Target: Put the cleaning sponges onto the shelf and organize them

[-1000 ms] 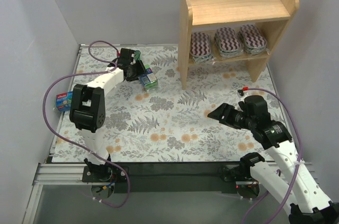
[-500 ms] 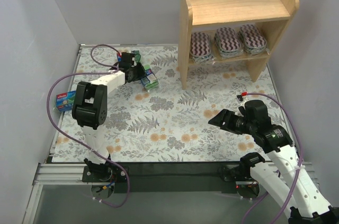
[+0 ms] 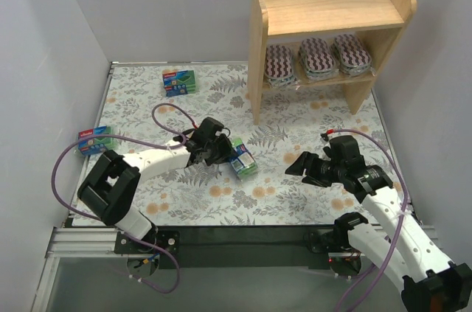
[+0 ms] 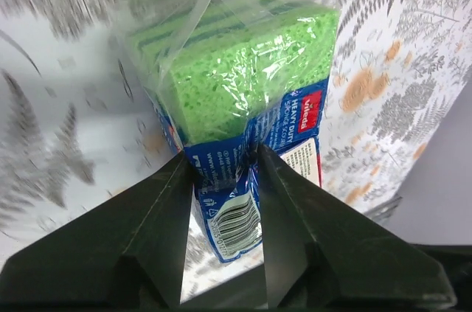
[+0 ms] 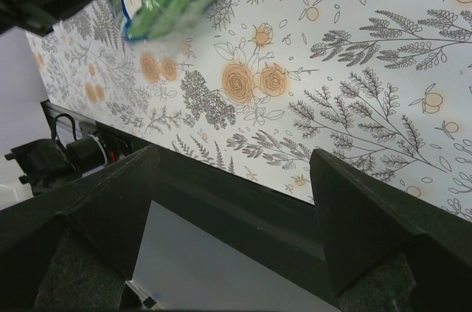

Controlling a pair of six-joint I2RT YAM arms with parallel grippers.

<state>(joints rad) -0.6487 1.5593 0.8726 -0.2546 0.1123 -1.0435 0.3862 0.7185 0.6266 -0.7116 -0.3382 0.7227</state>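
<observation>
Jaws of the left arm clamp a green sponge pack (image 3: 243,161) by its label end at mid-tabletop (image 3: 287,198); right jaws gape empty. Transport step: next, carry it across onto the shelf (image 3: 332,6).

Bright, even light, soft shadows; floral mat (image 4: 59,127) blurred up close, glare on the sponge pack (image 4: 243,61) wrap.

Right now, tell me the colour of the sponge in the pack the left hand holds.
Bright green. The sponge pack shows best in the left wrist view.
</observation>
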